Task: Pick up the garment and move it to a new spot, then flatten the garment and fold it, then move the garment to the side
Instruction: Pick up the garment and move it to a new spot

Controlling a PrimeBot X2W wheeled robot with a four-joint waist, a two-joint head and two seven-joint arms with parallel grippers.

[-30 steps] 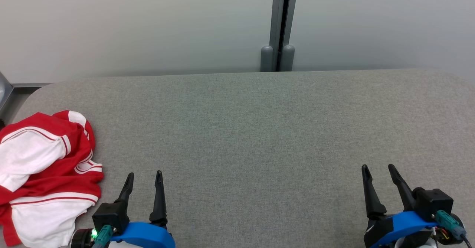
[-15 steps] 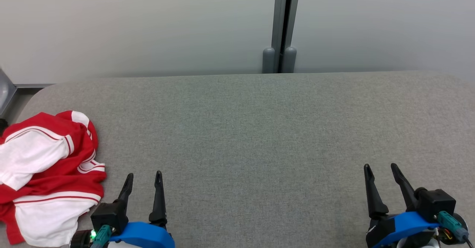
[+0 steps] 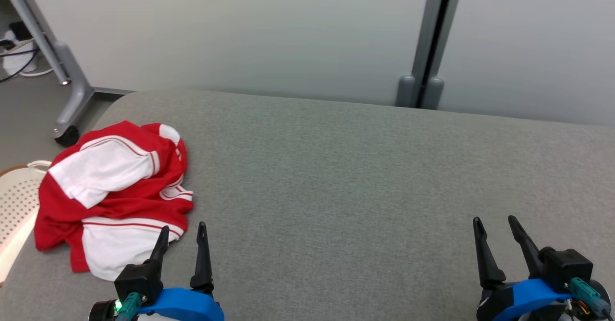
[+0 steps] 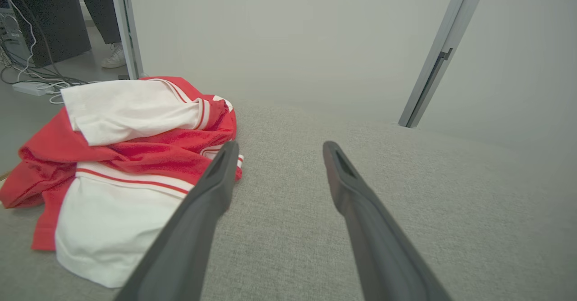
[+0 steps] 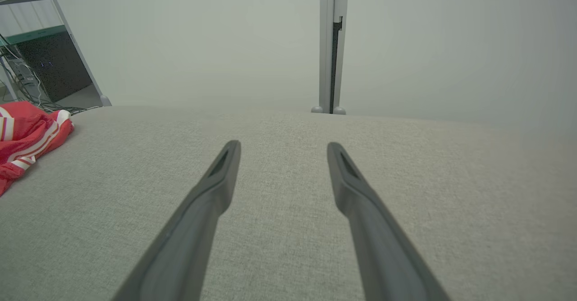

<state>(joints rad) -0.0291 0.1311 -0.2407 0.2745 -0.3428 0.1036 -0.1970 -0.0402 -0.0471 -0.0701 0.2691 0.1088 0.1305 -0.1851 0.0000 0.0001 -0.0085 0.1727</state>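
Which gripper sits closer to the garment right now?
The left gripper, open, just beside the red-and-white garment; the right gripper sits far across the grey table.

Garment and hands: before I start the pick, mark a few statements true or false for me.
1. The red and white garment lies bunched near the left end of the grey table. True.
2. The left hand is shut on the garment. False: its fingers stand apart, gripping nothing.
3. The right hand is open, far from the garment. True.
4. The garment is folded flat. False: it is a crumpled heap.
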